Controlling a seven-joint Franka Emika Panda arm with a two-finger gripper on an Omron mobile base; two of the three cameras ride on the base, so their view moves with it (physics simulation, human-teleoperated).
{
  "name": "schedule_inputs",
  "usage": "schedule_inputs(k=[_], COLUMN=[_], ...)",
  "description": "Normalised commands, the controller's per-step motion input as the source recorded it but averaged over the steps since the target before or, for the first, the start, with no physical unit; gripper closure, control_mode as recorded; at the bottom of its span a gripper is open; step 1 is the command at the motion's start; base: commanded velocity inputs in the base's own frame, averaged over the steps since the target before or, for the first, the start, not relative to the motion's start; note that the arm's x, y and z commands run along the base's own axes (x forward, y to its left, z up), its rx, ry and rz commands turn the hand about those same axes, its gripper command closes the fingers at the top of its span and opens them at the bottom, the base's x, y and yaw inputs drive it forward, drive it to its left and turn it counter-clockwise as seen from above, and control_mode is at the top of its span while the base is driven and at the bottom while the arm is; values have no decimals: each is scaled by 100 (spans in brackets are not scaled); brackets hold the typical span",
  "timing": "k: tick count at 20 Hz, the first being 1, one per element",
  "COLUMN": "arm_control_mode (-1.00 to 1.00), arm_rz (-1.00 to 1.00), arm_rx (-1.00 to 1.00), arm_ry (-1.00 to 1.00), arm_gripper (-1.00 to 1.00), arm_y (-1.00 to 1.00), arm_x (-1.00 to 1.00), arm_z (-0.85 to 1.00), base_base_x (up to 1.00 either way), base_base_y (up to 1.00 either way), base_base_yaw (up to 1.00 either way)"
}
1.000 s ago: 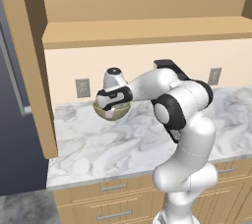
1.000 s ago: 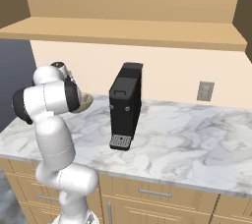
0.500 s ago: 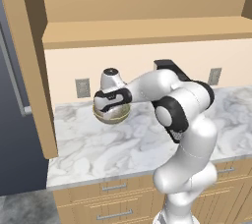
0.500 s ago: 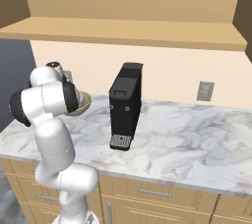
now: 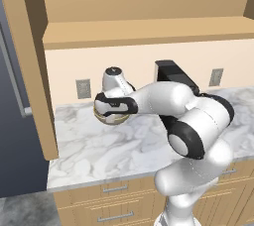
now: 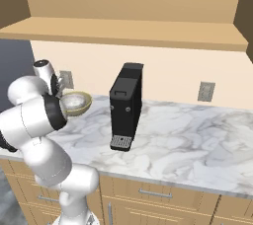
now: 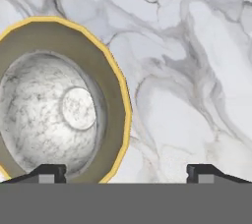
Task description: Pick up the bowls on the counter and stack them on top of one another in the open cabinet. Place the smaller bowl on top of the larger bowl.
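Observation:
The wide olive-gold larger bowl (image 7: 115, 85) rests on the white marble counter (image 7: 192, 61) near the back wall, with the pale grey-white smaller bowl (image 7: 49, 120) nested inside it. The nested pair also appears as the olive bowl (image 5: 112, 119) under my hand and as the olive bowl (image 6: 83, 104) beside my arm. My gripper (image 7: 125, 171) hovers close above them, open, and its tips stand wide apart on either side of the olive rim's right part without touching it. The gripper (image 5: 115, 111) points down. Above, the open cabinet (image 5: 149, 34) shows its bare wooden shelf (image 6: 128, 31).
A black coffee machine (image 6: 126, 105) stands on the counter (image 6: 188, 140) right of the bowls, partly behind my arm (image 5: 171, 71). A tall wooden cabinet side panel (image 5: 37, 71) and a dark fridge (image 5: 15, 121) close off the left. Wall outlets (image 5: 83, 88) sit behind the bowls.
The hand has shifted only slightly above the bowls. The olive bowl has come down a little and settled, and the coffee machine stays where it was.

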Motion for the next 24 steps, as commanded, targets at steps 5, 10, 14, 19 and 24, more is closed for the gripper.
schedule_inputs(k=[5,10,14,19,24], arm_control_mode=[-100,-100,-100,-100,-100], arm_rz=[-8,-12,-12,-9,-7], arm_rx=[0,-4,-15,-14,-7], arm_ry=[0,0,0,0,0], arm_gripper=[-100,-100,-100,-100,-100], arm_y=[16,1,0,0,0], arm_x=[-49,-1,8,31,33], arm_z=[7,-6,-12,-12,-12], base_base_x=[0,0,0,0,0], base_base_y=[0,0,0,0,0], base_base_yaw=[0,0,0,0,0])
